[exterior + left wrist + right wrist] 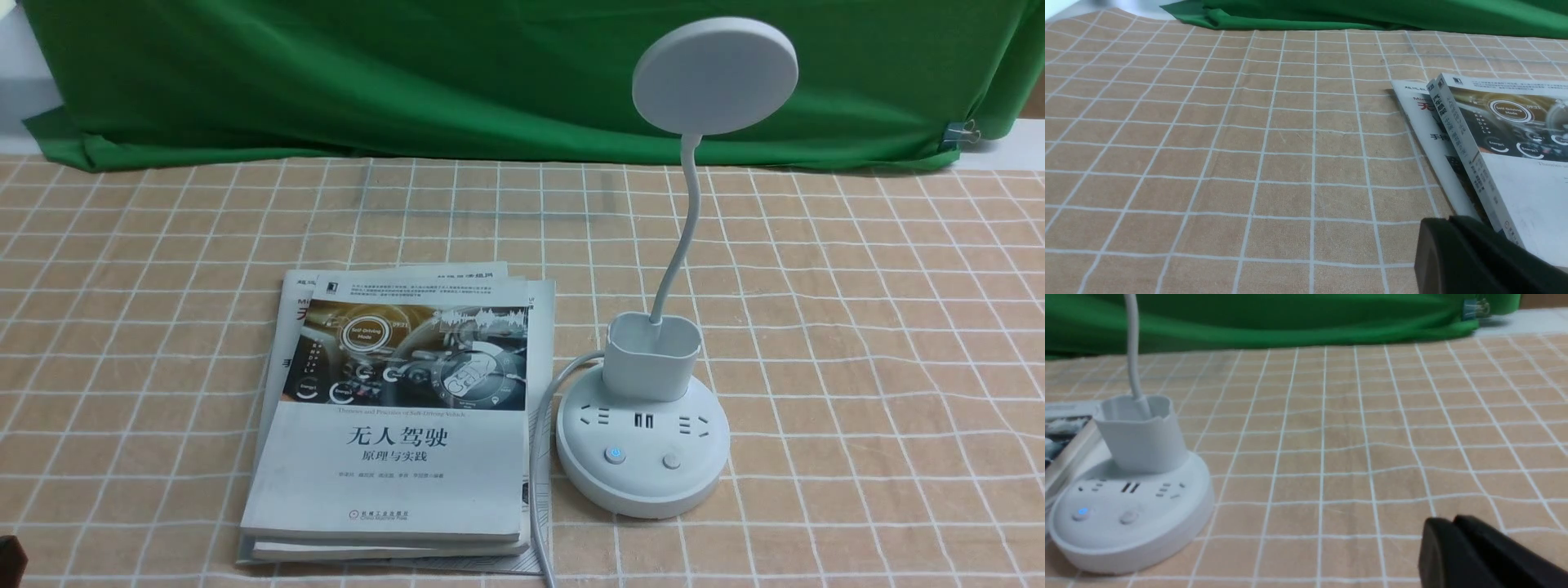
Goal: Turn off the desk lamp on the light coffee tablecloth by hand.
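Lower right of right wrist frame: right claw (1447, 543), fingers pressed together, clenched on nothing, hanging over bare tan grid tablecloth (1355, 449), well apart from desk lamp (1133, 498) at frame's lower left. Blue light glowing on lamp's left button (615, 455); second button (671, 461) unlit. Front frame, centre-right: lamp upright on cloth, disc head (715, 76) at top, neck dropping into cup holder (653, 357). White cord (539, 457) running down base's left side. Stack of books (392, 425) just left of base. Left claw (1453, 245) lower right of its frame, also clenched, empty, beside books. Green backdrop (408, 73) along top.
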### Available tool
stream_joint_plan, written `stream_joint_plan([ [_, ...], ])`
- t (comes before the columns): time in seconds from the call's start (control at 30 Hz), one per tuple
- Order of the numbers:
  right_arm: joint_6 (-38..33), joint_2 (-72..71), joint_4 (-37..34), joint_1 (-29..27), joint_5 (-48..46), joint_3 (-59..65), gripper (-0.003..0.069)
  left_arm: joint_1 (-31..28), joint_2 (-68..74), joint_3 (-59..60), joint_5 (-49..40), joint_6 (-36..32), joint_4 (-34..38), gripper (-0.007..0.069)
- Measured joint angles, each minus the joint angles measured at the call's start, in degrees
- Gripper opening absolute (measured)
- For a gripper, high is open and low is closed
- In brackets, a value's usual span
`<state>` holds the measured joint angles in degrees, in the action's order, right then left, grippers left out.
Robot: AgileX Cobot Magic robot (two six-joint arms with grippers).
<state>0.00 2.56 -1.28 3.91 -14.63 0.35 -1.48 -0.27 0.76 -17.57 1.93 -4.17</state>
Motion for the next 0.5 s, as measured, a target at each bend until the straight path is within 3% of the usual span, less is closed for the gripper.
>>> stream_joint_plan([
  [0.2, -4.9, -2.5, 0.1, 0.0, 1.4, 0.0, 0.0034, 0.0, 0.0, 0.0, 0.0, 0.0, 0.0, 0.0005],
  [0.5, -5.8, -2.5, 0.1, 0.0, 1.3, 0.0, 0.0034, 0.0, 0.0, 0.0, 0.0, 0.0, 0.0, 0.0005],
])
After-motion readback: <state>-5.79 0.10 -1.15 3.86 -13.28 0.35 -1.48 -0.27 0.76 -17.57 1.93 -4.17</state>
